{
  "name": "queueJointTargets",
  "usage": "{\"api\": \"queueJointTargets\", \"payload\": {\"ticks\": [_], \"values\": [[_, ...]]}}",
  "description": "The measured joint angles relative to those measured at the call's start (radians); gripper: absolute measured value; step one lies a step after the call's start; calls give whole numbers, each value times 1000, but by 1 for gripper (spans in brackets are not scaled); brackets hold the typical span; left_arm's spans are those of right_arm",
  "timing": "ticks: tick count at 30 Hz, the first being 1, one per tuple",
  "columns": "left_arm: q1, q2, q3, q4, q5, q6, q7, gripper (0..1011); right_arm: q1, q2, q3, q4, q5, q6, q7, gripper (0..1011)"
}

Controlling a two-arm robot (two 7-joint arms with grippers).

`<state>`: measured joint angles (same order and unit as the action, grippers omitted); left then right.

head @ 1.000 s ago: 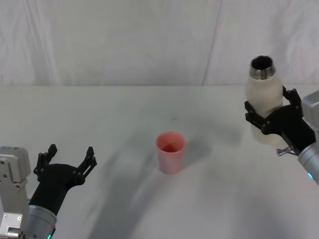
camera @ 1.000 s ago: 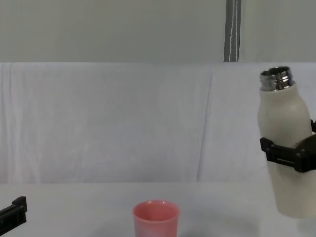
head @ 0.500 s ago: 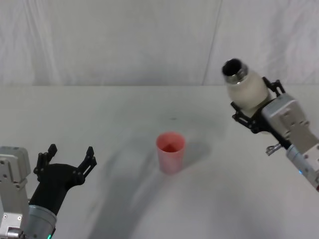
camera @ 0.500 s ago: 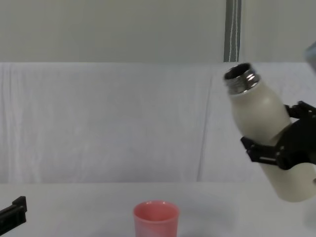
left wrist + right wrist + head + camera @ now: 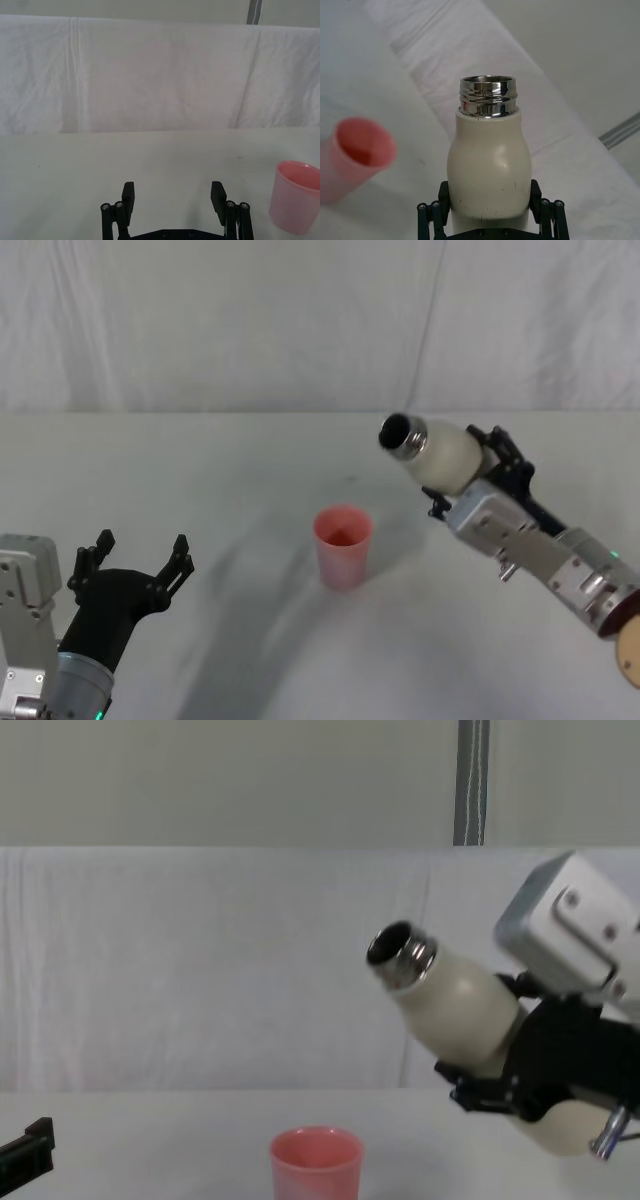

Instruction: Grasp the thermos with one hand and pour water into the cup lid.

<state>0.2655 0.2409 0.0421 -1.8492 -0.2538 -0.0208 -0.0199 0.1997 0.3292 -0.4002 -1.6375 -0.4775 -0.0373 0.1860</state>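
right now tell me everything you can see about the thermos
The thermos is a cream-white bottle with rounded shoulders and a shiny threaded silver neck, open with no cap. It is held off the table, tilted steeply toward the robot's left, its mouth up and to the right of the pink cup lid. The right gripper is clamped around its lower body. No water is seen leaving it.

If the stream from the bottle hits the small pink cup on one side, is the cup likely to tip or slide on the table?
Probably it slides or tips easily: the cup lid looks like thin, light plastic, stands free on the smooth table, and nothing steadies it. The left gripper hangs open, well away from it. The thermos, clamped in the right gripper, is tilted above and beside the cup, so an off-centre stream seems possible.
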Motion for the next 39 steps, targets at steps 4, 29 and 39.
{"api": "queueJointTargets", "payload": {"ticks": [4,29,39], "values": [[0,0,0,0,0,0,0,1001,12,11,-31,14,-60,14,0,950],[0,0,0,0,0,0,0,1001,69,0,-90,100,-144,10,-10,950],[0,0,0,0,0,0,0,1001,112,-12,-109,156,-172,1,-25,950]]}}
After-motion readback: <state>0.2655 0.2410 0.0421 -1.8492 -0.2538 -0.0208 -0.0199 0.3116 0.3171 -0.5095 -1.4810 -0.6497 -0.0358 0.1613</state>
